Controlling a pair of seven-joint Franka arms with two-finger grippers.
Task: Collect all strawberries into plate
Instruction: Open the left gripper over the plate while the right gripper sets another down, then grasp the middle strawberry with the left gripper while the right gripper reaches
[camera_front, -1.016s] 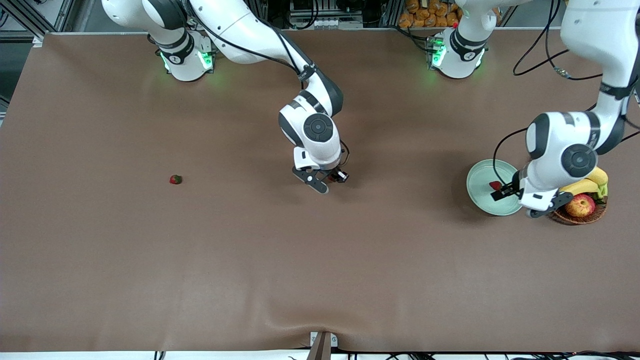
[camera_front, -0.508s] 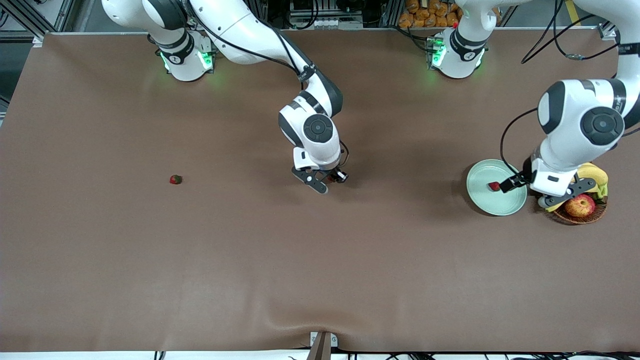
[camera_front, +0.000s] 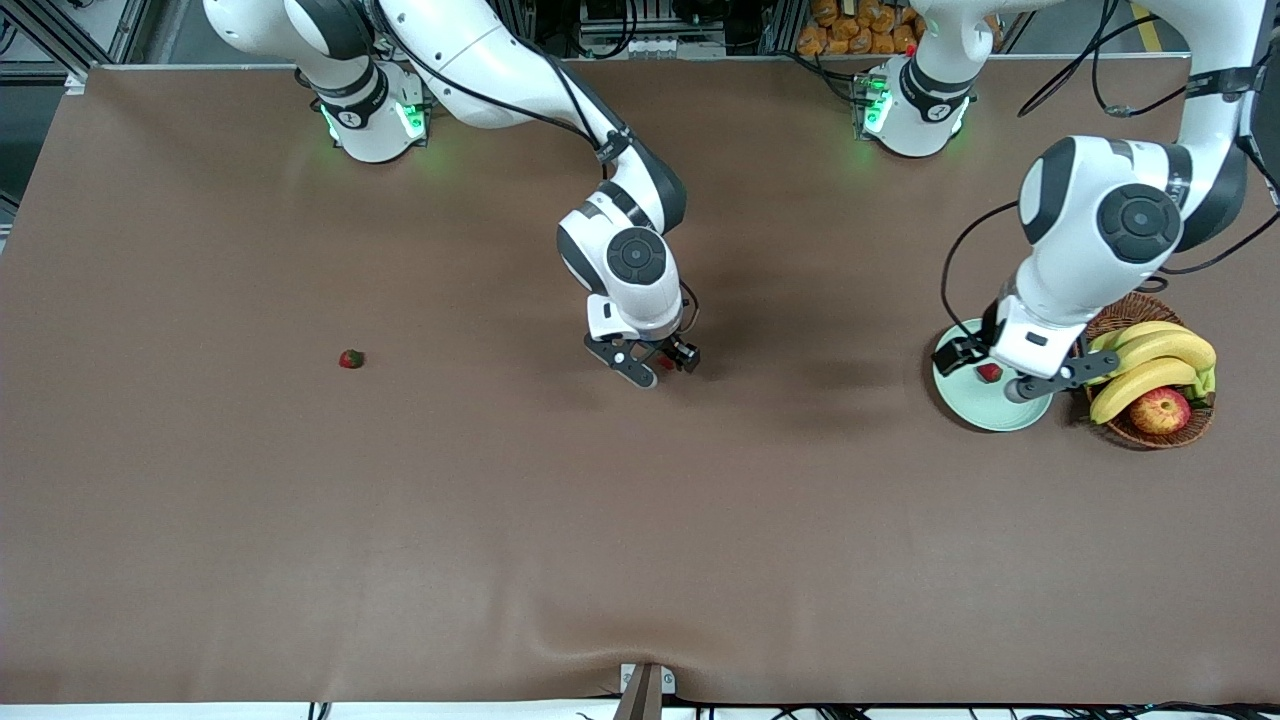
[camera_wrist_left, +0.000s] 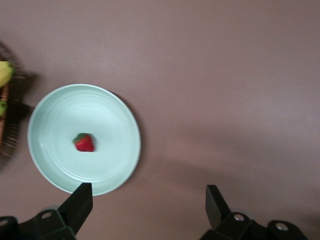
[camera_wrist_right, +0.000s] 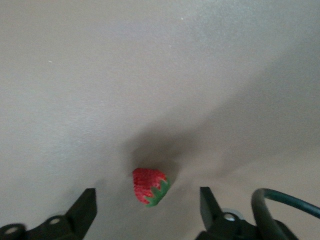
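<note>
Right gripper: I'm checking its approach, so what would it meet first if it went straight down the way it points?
Most likely the strawberry lying on the table, which sits between the open fingers of the right gripper. Nothing else shows in that line, though the remaining height is unclear.

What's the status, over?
Left gripper open above the plate, one strawberry in it. Right gripper open over a mid-table strawberry. Third strawberry loose toward the right arm's end. Nothing in the way.
</note>
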